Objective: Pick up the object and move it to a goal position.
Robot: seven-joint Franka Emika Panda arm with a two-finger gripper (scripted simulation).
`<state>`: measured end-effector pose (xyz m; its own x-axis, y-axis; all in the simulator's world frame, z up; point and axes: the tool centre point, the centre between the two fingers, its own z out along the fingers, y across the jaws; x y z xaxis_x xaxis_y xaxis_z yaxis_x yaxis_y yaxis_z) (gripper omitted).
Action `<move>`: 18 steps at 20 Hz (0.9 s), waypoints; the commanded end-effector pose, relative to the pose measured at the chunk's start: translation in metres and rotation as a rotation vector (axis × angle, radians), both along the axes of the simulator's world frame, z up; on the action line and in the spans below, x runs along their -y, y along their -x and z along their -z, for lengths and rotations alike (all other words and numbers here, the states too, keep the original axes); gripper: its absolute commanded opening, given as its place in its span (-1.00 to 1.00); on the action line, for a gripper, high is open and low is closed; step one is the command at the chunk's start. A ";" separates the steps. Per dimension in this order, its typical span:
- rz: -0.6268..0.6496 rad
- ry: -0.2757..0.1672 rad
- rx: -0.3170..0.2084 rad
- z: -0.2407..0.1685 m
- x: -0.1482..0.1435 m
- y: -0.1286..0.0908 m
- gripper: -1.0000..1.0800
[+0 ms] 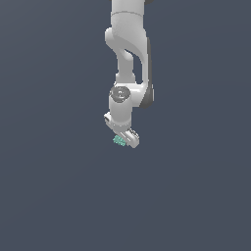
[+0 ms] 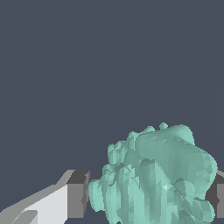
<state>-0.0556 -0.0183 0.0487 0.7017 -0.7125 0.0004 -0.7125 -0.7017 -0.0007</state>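
The teal-green lump with a bumpy, knobbly, faceted surface (image 2: 157, 179) fills the near part of the wrist view, closer to the lens than anything else. It sits between the 2 fingers of the white tool (image 2: 148, 201). 1 finger, white with a dark grey pad (image 2: 78, 194), stands just beside the lump's ribbed flank, with at most a thin sliver of dark background between pad and lump. The other finger shows only as a dark grey edge (image 2: 217, 199) at the picture's border, and the lump's rounded side lies against it. Both pads are hard up to the lump, so the tool reads as clamped on it, though the contact on the first pad is too fine to be certain of. Behind the lump there is only a flat, dark slate-blue surface (image 2: 65, 78) with no markings.

In the exterior view the white, jointed robot arm (image 1: 128, 44) comes down from the upper edge and ends in the same tool (image 1: 123, 140), tilted at an angle. The lump (image 1: 119, 141) shows as a very small teal speck at the fingertips, far smaller than the tool, on the side toward the exterior view's left. The same slate-blue surface (image 1: 49, 196) fills the rest of the picture. No shadow or edge shows whether the lump touches that surface or hangs above it.
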 end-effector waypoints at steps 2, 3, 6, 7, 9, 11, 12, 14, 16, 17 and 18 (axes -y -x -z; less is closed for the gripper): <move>0.000 0.000 0.001 -0.010 0.000 0.002 -1.00; 0.000 0.000 0.001 -0.014 0.000 0.003 -1.00; 0.000 -0.001 0.001 -0.029 0.001 0.006 -1.00; 0.000 -0.001 0.001 -0.034 0.001 0.007 -1.00; 0.000 -0.001 0.001 -0.048 0.001 0.010 -1.00; 0.000 -0.001 0.001 -0.063 0.001 0.014 -1.00; 0.001 -0.001 0.001 -0.071 0.002 0.016 -1.00; 0.001 -0.001 0.001 -0.090 0.002 0.020 -1.00; 0.001 -0.001 0.000 -0.109 0.003 0.024 -1.00; 0.001 -0.001 0.000 -0.119 0.004 0.026 -1.00; 0.001 -0.001 0.000 -0.129 0.004 0.028 -1.00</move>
